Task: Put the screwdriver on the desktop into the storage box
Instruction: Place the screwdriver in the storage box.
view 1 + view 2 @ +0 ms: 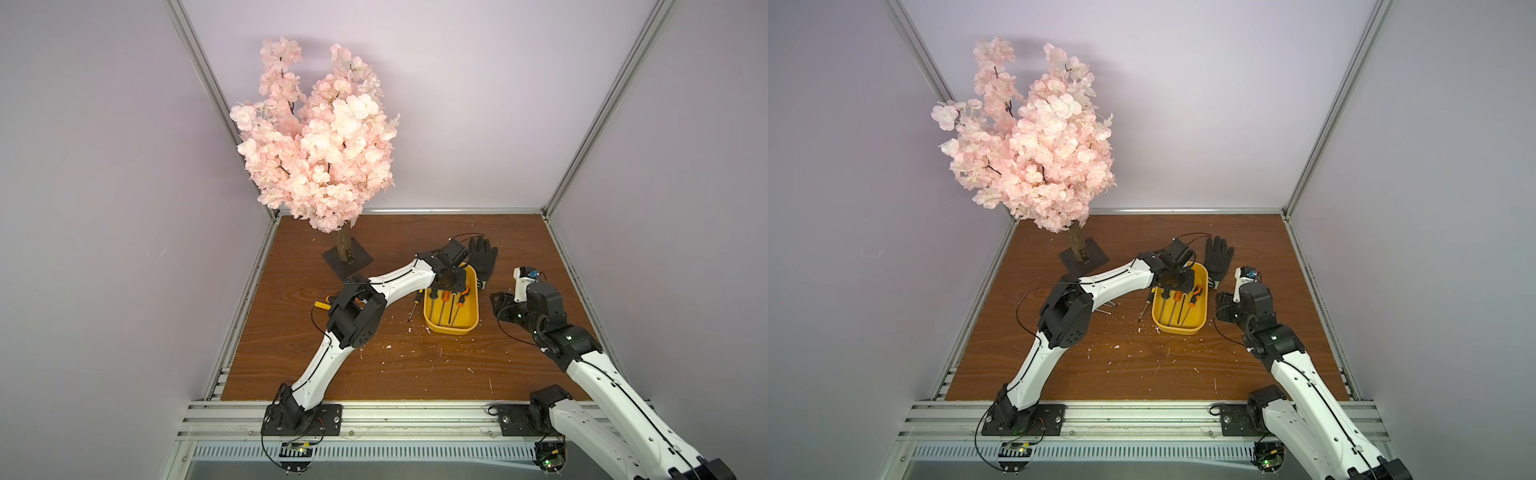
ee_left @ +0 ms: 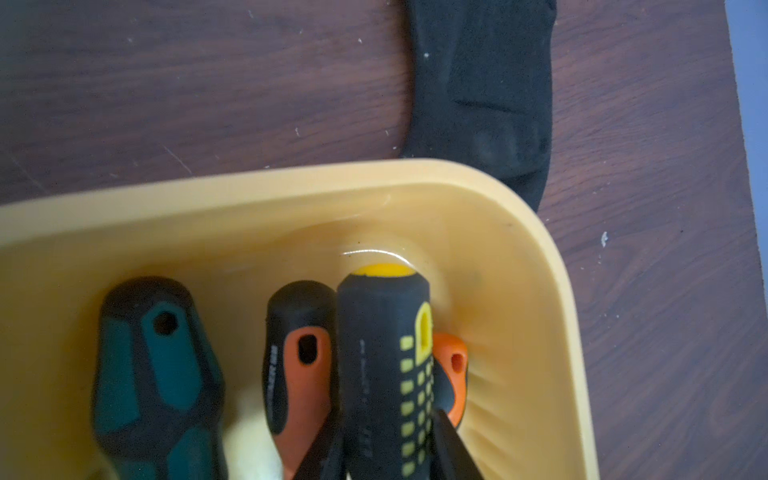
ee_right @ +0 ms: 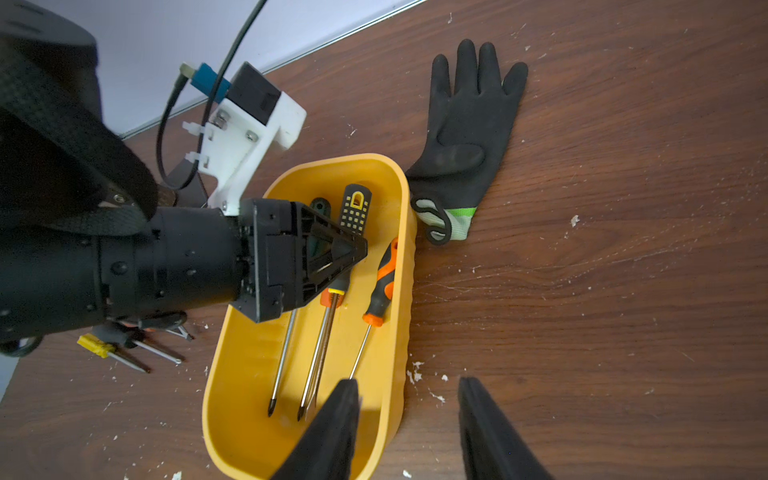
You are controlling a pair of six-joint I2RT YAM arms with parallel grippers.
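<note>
The yellow storage box sits mid-desktop with several screwdrivers lying in it. My left gripper reaches down into its far end. Its fingers lie against both sides of a black screwdriver handle with yellow squares, which rests among the others. Another screwdriver lies on the board just left of the box. More lie under my left elbow, one with a yellow handle. My right gripper hovers open and empty over the box's near right corner.
A black glove lies flat behind the box, touching its far right corner. A pink blossom tree on a black base plate stands at the back left. White flecks dot the board; aluminium rails edge it.
</note>
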